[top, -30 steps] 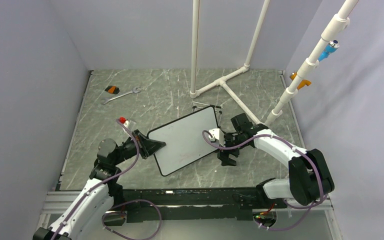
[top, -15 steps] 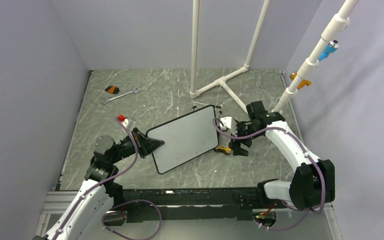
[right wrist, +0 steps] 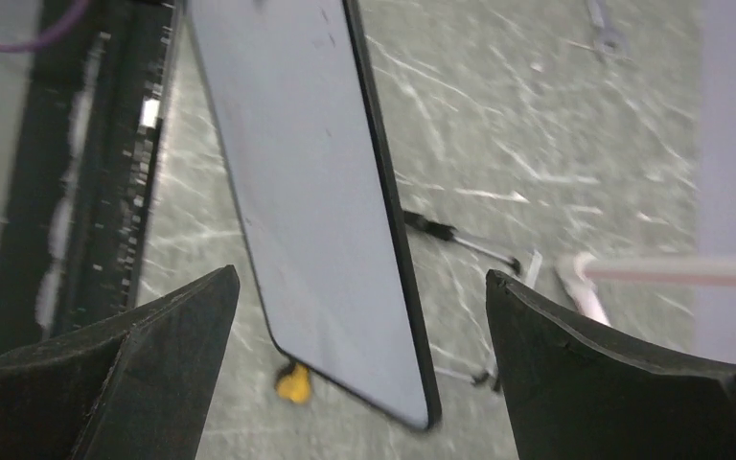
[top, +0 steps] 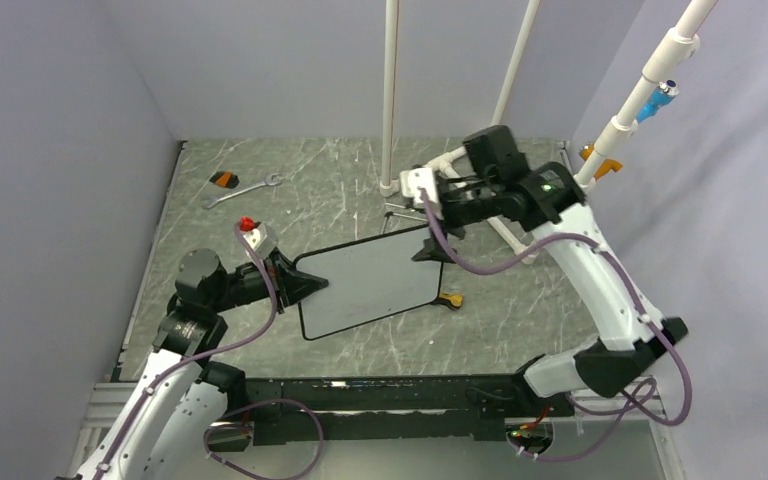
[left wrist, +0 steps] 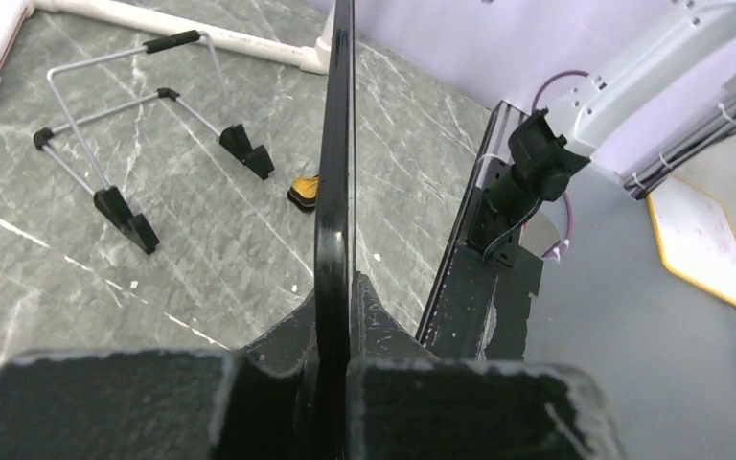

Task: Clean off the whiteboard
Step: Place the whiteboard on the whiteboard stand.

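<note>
The whiteboard (top: pixel 370 282) has a thin black frame and a blank white face. My left gripper (top: pixel 305 287) is shut on its left edge and holds it tilted above the table. In the left wrist view the board (left wrist: pixel 335 144) stands edge-on between my shut fingers (left wrist: pixel 393 321). My right gripper (top: pixel 430 248) is open and empty, raised above the board's far right corner. The right wrist view looks down on the blank board (right wrist: pixel 316 192) between its spread fingers (right wrist: pixel 168 316). A small yellow eraser (top: pixel 450 300) lies on the table by the board's right corner.
The grey wire stand (top: pixel 405 212) lies on the table apart from the board, also in the left wrist view (left wrist: pixel 134 144). White pipe frame (top: pixel 440 165) stands at the back. A wrench (top: pixel 243 190) and an orange-black tool (top: pixel 224 180) lie far left.
My right gripper slid off the board's right edge, left the yellow eraser on the table, and rose up and back, open. The left gripper shifted the board slightly.
</note>
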Controlling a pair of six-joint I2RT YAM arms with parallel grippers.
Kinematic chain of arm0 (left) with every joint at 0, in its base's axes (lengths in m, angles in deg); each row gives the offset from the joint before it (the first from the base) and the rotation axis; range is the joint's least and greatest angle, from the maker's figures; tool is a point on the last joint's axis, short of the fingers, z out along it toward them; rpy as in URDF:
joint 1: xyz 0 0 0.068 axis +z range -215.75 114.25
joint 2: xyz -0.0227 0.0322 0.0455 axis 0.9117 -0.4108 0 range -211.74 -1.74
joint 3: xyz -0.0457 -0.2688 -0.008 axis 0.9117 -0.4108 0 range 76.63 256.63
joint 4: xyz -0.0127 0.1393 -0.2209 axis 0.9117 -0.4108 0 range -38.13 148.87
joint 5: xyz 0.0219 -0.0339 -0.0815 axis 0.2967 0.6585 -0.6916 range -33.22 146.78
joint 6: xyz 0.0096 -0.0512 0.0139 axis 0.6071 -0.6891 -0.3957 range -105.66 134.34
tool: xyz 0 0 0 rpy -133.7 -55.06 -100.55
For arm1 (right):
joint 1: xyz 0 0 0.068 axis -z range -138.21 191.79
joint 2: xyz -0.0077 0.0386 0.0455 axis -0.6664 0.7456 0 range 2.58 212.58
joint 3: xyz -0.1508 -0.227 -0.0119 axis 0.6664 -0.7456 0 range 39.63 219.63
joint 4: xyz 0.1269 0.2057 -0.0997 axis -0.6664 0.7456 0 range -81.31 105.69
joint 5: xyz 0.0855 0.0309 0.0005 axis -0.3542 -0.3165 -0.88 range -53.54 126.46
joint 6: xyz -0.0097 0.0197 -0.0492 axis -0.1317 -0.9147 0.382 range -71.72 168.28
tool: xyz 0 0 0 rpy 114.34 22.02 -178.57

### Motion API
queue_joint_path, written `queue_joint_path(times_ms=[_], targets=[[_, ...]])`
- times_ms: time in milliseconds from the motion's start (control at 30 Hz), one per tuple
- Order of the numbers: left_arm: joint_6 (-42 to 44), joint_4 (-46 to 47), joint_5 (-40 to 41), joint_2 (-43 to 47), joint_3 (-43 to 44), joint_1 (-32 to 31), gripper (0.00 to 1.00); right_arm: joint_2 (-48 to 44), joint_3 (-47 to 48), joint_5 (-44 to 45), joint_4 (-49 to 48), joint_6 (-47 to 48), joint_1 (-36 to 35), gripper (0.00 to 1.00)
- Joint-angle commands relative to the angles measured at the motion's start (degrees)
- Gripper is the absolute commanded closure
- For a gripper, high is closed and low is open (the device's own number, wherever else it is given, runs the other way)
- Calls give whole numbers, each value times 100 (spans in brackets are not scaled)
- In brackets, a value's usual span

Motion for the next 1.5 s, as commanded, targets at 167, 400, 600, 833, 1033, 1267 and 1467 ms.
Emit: queue_joint_path(times_ms=[167, 400, 600, 833, 1033, 1267, 1467], targets=[[446, 212, -790, -233, 350, -199, 100, 1028, 310, 303, 57, -1288, -1098, 4], [551, 143, -598, -138, 313, -294, 100, 1522, 162, -201, 313, -1480, -1387, 41], [659, -11, -426, 4, 278, -303, 100, 1640, 150, -375, 399, -1565, -1501, 56], [655, 2, -356, 50, 266, -303, 100, 1824, 179, -438, 551, -1487, -1633, 100], [838, -567, 572, 348, 410, -294, 69, 1626, 342, -153, 432, -1659, -1229, 100], [1205, -1331, 2798, 1380, 541, -294, 3, 1280, 547, 172, 366, -1679, 89, 100], [1305, -1629, 3603, 1877, 290, -294, 1, 1444, 958, 1061, 246, -1547, 644, 100]])
